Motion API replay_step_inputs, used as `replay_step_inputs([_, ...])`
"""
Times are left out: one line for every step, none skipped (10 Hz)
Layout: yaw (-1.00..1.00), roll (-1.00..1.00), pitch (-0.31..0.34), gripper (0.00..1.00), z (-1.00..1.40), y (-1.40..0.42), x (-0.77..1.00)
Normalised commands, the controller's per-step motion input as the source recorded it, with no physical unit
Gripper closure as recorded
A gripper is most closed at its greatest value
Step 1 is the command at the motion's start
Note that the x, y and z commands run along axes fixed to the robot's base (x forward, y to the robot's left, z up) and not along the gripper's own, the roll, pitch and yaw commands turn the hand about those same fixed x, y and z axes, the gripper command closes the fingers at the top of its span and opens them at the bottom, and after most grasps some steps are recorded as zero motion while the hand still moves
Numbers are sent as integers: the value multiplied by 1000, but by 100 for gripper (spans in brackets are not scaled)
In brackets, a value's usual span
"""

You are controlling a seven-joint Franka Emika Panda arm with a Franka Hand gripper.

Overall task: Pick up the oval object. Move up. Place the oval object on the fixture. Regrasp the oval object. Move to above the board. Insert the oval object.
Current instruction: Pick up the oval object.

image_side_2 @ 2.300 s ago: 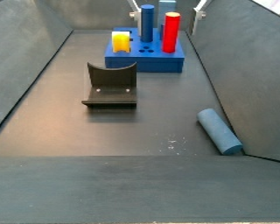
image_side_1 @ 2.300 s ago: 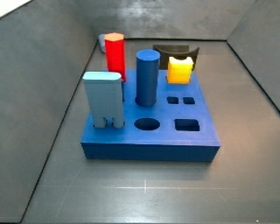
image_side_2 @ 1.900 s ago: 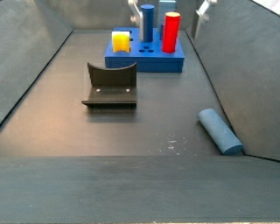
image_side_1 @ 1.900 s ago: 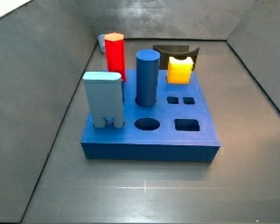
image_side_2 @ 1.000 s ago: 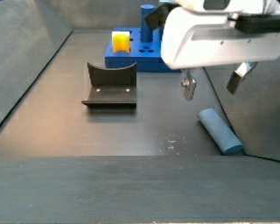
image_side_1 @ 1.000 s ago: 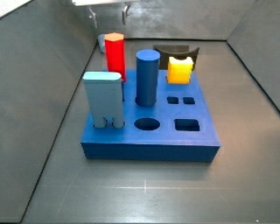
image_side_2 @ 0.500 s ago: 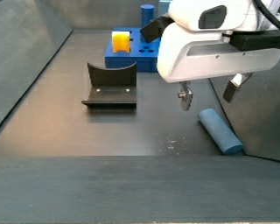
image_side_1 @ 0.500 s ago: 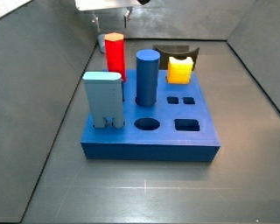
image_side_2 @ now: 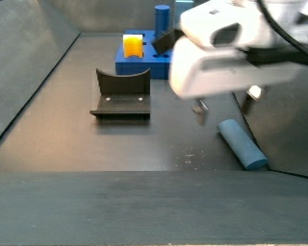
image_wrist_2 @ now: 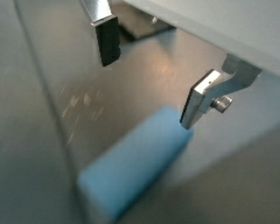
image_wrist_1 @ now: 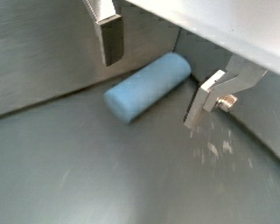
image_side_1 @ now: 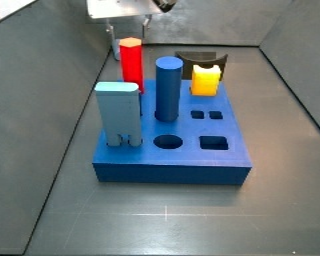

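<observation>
The oval object [image_side_2: 242, 144], a pale blue smooth peg, lies on its side on the floor close to the side wall. My gripper [image_side_2: 227, 106] hangs open just above its far end without touching it. In both wrist views the oval object [image_wrist_1: 149, 85] [image_wrist_2: 136, 171] lies beyond the spread fingers, with nothing between the pads. The black fixture [image_side_2: 122, 94] stands apart on the floor, away from the peg and the board. The blue board [image_side_1: 176, 150] carries pegs; in a side view my hand hides part of the board [image_side_2: 150, 67].
On the board stand a red peg [image_side_1: 131, 62], a dark blue cylinder [image_side_1: 168, 88], a light blue block [image_side_1: 117, 112] and a yellow piece [image_side_1: 206, 78]. Several holes in the board's top are open. Grey walls slope up around the floor.
My gripper came into view from above and has descended toward the oval object, staying open. The oval object, fixture and board have not moved.
</observation>
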Motion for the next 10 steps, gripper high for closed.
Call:
replay_step_inputs([-14,-84,-156,0,-806,757,-543])
replay_step_inputs([0,-250,-206,0,-563,700,-334])
replay_step_inputs([0,-356,-183,0,-434,657,0])
replay_step_inputs([-11,-376,-190,0,-360,560,214])
replay_step_inputs([0,-354,-173,0,-394,463,466])
replay_step_inputs([-51,-303,-149,0,-489,483,380])
replay_step_inputs([-91,-194,-96,0,-709,560,249])
replay_step_inputs([-60,0,-17,0,-1000,463,40])
replay_step_inputs([0,0,-34,0,-1000,229,-334])
replay_step_inputs([-9,0,-50,0,-1000,140,-597])
